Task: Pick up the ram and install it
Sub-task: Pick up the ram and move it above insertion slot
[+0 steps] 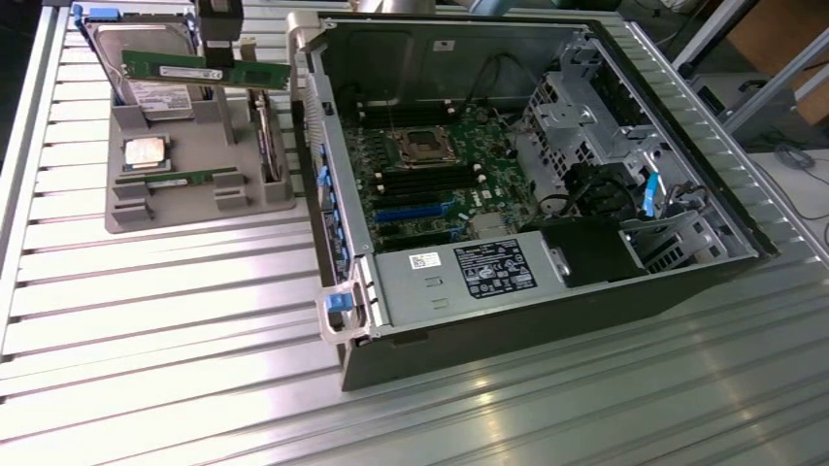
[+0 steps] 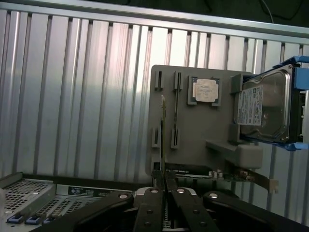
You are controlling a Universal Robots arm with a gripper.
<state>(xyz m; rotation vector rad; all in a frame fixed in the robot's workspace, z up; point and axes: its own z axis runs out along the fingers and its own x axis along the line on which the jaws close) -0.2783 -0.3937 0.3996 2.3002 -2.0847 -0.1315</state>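
Observation:
The ram, a long green stick with black chips, hangs level in the air above the grey holder at the exterior view's upper left. My gripper comes down from above and is shut on the ram near its middle. In the wrist view the ram shows edge-on as a thin line running out from between my gripper's black fingers, over the holder. The open computer case lies to the exterior view's right, with the motherboard's dark memory slots below the processor socket.
On the holder lie a square silver processor, a second green stick, an upright expansion card and a hard drive in a blue frame. A power supply fills the case's near end. The ribbed metal table surrounds everything.

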